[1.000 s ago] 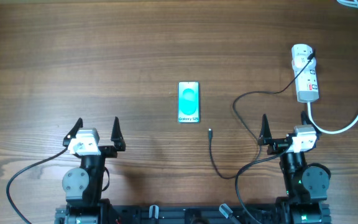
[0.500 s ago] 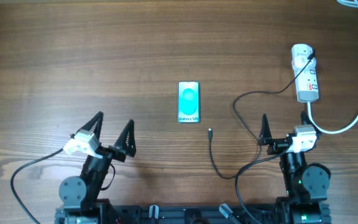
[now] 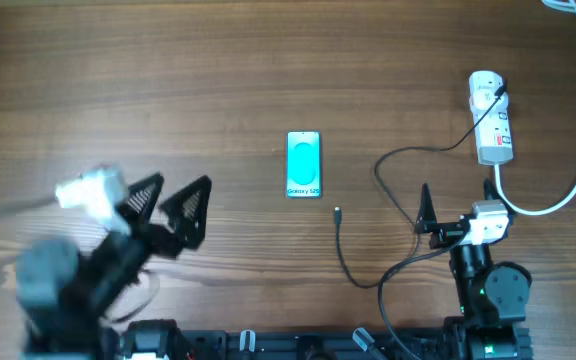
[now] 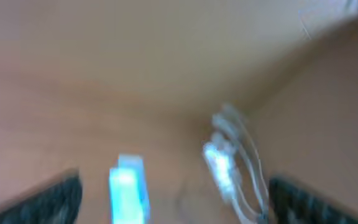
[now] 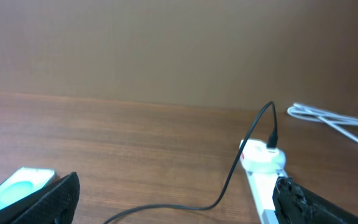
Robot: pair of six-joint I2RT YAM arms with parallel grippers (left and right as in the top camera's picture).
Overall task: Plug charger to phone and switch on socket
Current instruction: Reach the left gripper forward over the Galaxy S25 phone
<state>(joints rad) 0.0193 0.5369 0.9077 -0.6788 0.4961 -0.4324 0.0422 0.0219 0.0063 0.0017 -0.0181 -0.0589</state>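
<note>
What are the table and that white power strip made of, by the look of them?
The table looks like wood or wood-look laminate: brown, matte, with long grain streaks. The power strip looks like smooth white moulded plastic, with rounded ends.

Open wood around the phone, cable clutter on the right.
I see bare table (image 3: 218, 80) on every side of the phone (image 3: 304, 165), so my left gripper (image 3: 180, 186) has an unobstructed lane to it. On the right, the charger (image 3: 339, 235) loops across the wood between phone and socket (image 3: 491, 130). The white cord (image 3: 543, 212) curves just beside my right gripper (image 3: 457, 192).
</note>
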